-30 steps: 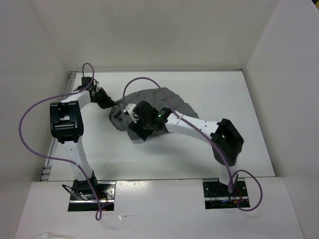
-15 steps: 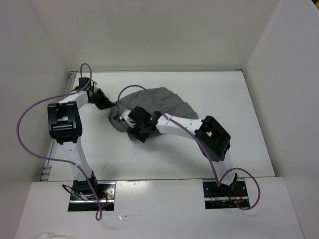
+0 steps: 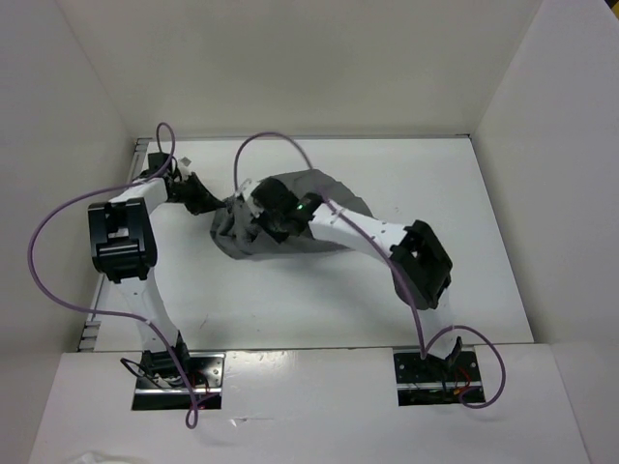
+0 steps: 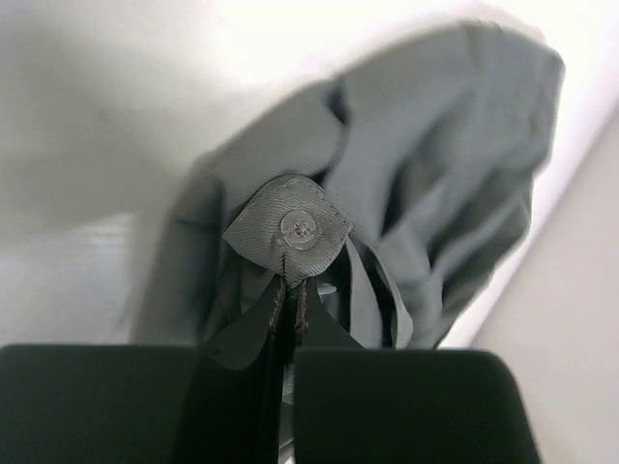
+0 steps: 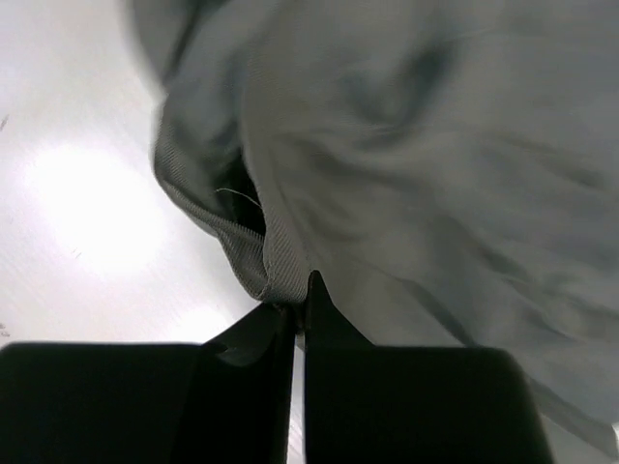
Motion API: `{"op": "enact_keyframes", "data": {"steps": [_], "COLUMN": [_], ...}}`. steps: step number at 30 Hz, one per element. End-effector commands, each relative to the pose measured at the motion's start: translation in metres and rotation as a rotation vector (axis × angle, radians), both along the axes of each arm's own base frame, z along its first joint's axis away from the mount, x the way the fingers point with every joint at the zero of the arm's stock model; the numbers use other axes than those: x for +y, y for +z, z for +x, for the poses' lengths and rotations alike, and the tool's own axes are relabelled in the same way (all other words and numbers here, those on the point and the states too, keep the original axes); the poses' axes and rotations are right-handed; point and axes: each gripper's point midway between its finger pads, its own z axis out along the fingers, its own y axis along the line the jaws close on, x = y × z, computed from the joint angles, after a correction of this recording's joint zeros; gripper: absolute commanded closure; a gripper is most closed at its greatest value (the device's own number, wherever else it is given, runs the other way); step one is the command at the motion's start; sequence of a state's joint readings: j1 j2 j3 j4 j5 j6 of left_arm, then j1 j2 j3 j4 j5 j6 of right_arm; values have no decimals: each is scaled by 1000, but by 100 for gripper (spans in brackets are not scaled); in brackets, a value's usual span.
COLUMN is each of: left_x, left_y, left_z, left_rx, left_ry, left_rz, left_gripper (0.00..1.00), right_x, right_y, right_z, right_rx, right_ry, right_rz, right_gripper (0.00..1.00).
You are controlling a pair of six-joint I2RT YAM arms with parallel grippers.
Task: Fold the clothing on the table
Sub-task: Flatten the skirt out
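Right now my left gripper [image 4: 288,302] is pinched tight on a small pointy flap of the skirt [image 4: 435,164]. Its two black fingers are pressed together with only a thin line between them. The flap is made of finely ribbed cloth and has one little round button [image 4: 302,229] in its middle. Past the flap the grey cloth hangs in soft, deep folds.

My right gripper [image 5: 300,314] is squeezed closed too, biting a folded edge of the same skirt. That edge is a thick ribbed band, and one thin pale thread [image 5: 238,195] sticks out of it. The rest of the cloth looks smooth, dull and a bit blurry.

From above I count one skirt, bunched into a lumpy grey heap with a round far side. It lies on the table [image 3: 445,193], in the far middle part, a little to the left. The left gripper is at the heap's left edge and the right gripper is over its left half, so the two are close together.

The table is flat, white and smooth, with white walls around it. I count two white arms with black parts, two purple cables [image 3: 58,224] looping over them, and one small green light [image 3: 305,205] on the right arm
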State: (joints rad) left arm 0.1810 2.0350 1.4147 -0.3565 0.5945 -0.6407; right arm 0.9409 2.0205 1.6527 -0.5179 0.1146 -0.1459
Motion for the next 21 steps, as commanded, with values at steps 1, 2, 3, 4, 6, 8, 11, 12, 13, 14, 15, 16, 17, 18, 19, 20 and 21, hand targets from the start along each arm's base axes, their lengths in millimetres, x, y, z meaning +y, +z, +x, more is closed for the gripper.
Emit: {"op": "enact_keyframes", "data": {"steps": [1, 2, 3, 4, 6, 8, 11, 12, 13, 14, 15, 16, 17, 18, 19, 20, 21], "left_x": [-25, -24, -24, -23, -20, -19, -23, -25, -26, -28, -30, -31, -32, -40, -41, -48, -49], "left_y": [69, 78, 96, 97, 111, 111, 106, 104, 105, 108, 114, 128, 136, 152, 163, 180, 204], "left_z": [-16, -17, -20, -23, -23, -26, -33, -36, -37, -36, -36, -32, -30, -31, -29, -33, -31], "left_rx": [-233, -269, -315, -317, -352, -350, -338, -331, -333, -340, -355, -399, -419, -457, -485, -523, -590], "left_ry": [-210, -225, -237, -235, -222, -216, -225, -231, -236, -237, -251, -263, -272, -306, -320, -351, -378], "left_rz": [-101, -82, -63, -39, -4, 4, -26, -39, -47, -59, -76, -74, -79, -99, -104, -104, -88], "left_gripper": [100, 100, 100, 100, 100, 100, 100, 100, 100, 100, 100, 100, 100, 100, 100, 100, 100], "right_x": [-72, -86, -99, -111, -145, -162, -175, -177, -177, -177, -176, -177, -184, -189, -194, -200, -198], "right_y": [126, 140, 148, 149, 164, 161, 167, 169, 169, 169, 175, 183, 186, 192, 208, 214, 225], "right_z": [62, 69, 74, 76, 85, 87, 88, 91, 91, 91, 92, 95, 100, 104, 106, 110, 103], "right_rx": [-110, -125, -121, -109, -101, -70, -35, -39, -39, -35, -47, -57, -70, -85, -110, -114, -117], "right_ry": [-276, -315, -342, -368, -422, -452, -458, -459, -459, -465, -462, -490, -525, -552, -564, -581, -559], "right_rz": [200, 227, 250, 264, 318, 354, 416, 428, 428, 434, 443, 461, 468, 476, 507, 526, 548], "right_gripper": [100, 100, 100, 100, 100, 100, 100, 100, 100, 100, 100, 100, 100, 100, 100, 100, 100]}}
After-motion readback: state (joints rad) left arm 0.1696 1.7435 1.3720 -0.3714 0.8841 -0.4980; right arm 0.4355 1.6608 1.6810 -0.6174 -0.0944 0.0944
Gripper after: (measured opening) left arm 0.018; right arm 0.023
